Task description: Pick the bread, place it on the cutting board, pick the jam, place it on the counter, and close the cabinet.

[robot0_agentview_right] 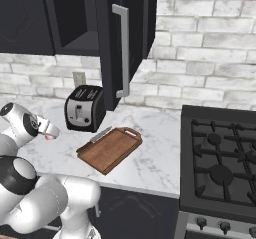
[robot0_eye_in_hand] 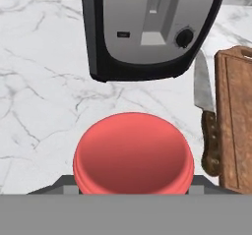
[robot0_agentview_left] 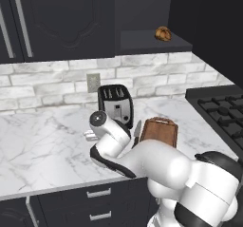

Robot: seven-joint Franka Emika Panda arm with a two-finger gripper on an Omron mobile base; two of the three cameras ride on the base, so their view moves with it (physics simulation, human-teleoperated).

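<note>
The jam jar (robot0_eye_in_hand: 133, 153) is being gripped by the clenched tool (robot0_eye_in_hand: 133, 192), low over the marble tabletop (robot0_eye_in_hand: 44, 81), with the toaster (robot0_eye_in_hand: 150, 27) at twelve o'clock in the hand view. A knife (robot0_eye_in_hand: 206, 116) and the cutting board (robot0_eye_in_hand: 238, 116) are being shown at three o'clock. The bread (robot0_agentview_left: 163, 33) is sitting on the open cabinet's (robot0_agentview_right: 107, 33) shelf, so that step is judged undone, and the board is bare. The jam is judged close to being set down; moving the bread and closing the cabinet door are left.
</note>
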